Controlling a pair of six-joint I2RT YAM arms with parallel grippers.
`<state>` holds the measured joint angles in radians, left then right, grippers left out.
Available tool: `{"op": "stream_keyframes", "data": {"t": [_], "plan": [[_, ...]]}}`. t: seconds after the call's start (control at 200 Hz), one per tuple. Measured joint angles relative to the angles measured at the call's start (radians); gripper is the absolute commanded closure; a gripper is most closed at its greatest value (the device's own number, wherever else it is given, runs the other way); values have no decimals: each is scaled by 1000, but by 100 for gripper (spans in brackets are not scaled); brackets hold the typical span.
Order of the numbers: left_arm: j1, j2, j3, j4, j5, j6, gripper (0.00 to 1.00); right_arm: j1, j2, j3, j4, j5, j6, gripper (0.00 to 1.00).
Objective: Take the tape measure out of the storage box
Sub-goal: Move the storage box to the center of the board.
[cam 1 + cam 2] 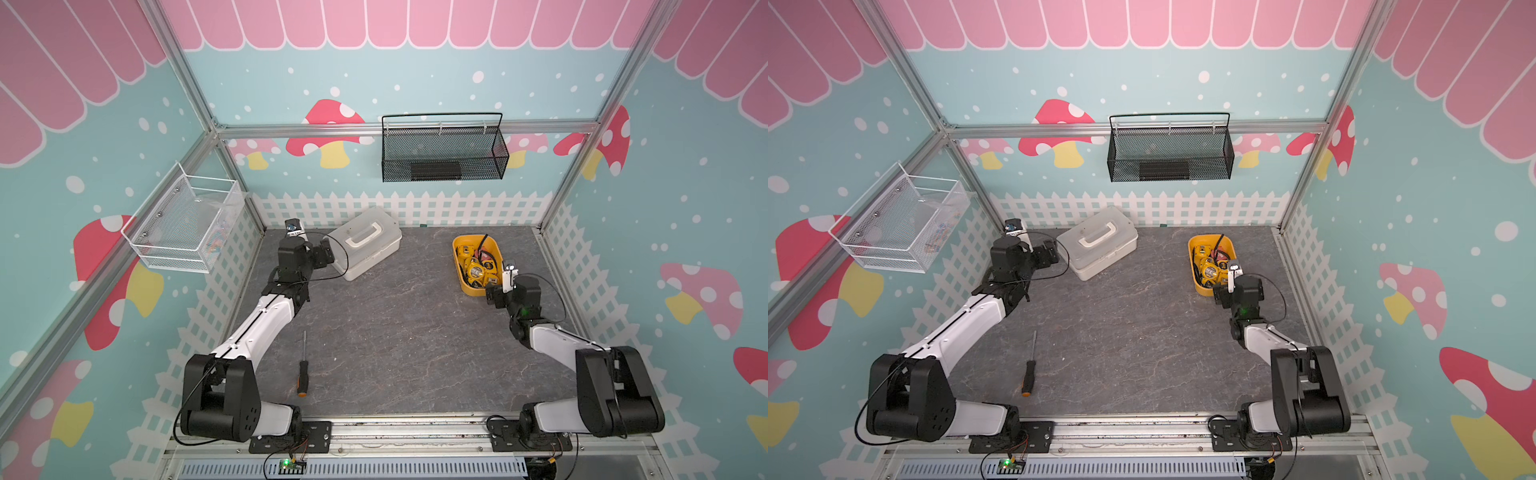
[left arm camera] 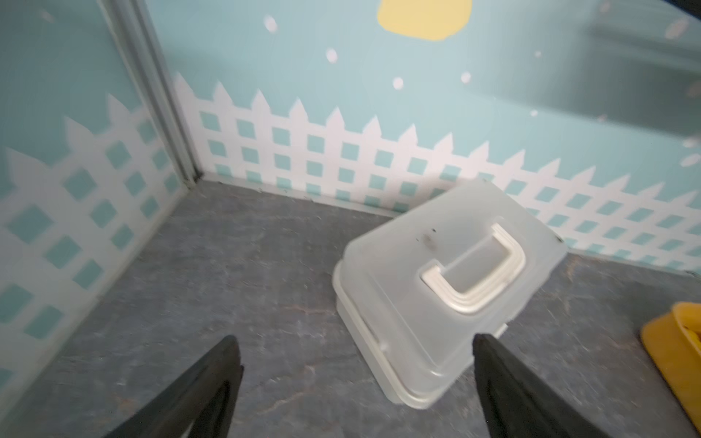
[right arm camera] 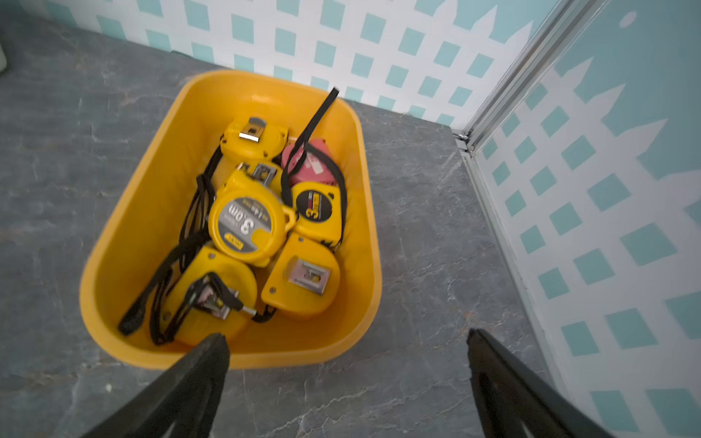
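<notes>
Grey marbled bench [image 1: 395, 332] fills the floor of your booth, with blue mushroom walls and a white picket fence printed around it. You will find the storage box [image 1: 457, 245] at the far right of the bench, near the right wall. The right wrist view looks straight into its orange tub [image 3: 151, 227].

It holds a heap of tape measures. A round yellow tape measure [image 3: 246, 227] marked 3.0m lies on top in the middle, with more yellow ones around it and a pink one [image 3: 315, 163] toward the far end. Black straps [image 3: 189, 242] tangle among them, and one sticks up past the rim.

Your right hand [image 3: 346, 335] hovers at the near end of the box, fingers spread wide, with nothing between them. Your left hand [image 2: 354, 341] is spread wide too and empty, just beside the near corner of the white case [image 2: 436, 295], which lies closed by the back fence.

A screwdriver [image 1: 302, 370] lies on the bench near your left arm, well apart from both hands. A black mesh basket [image 1: 444, 153] hangs on the back wall and a white mesh basket [image 1: 183, 224] on the left wall.
</notes>
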<state>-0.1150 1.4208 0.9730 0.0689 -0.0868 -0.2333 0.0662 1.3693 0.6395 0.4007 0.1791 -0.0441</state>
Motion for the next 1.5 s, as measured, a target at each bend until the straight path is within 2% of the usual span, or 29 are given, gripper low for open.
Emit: {"op": "stream_keyframes", "data": {"t": [0.055, 0.135, 0.22, 0.285, 0.445, 0.62, 0.76, 1.056, 1.371, 1.416, 1.501], "plan": [[-40, 34, 0, -21, 32, -20, 10, -4, -11, 111, -88, 0, 5, 2], [-105, 88, 4, -60, 72, -36, 13, -19, 23, 261, -207, -9, 29, 11], [-166, 139, 14, -101, 112, -56, 14, -43, 127, 408, -335, -31, 55, 22], [-195, 157, 14, -117, 140, -79, 15, -58, 222, 502, -434, -42, 82, 26], [-240, 159, 14, -117, 176, -126, 15, -83, 438, 693, -637, -66, 133, 33], [-287, 158, 7, -113, 196, -159, 15, -122, 598, 877, -776, -88, 158, 43], [-313, 148, -15, -112, 198, -177, 15, -145, 647, 914, -825, -99, 160, 54], [-325, 140, -24, -108, 214, -208, 15, -142, 700, 984, -917, -182, 139, 61], [-333, 140, -24, -109, 215, -210, 15, -147, 740, 995, -962, -245, 125, 97], [-333, 140, -24, -109, 215, -213, 15, -146, 739, 992, -966, -259, 120, 100], [-333, 138, -24, -109, 215, -216, 15, -144, 731, 976, -954, -274, 126, 100]]}}
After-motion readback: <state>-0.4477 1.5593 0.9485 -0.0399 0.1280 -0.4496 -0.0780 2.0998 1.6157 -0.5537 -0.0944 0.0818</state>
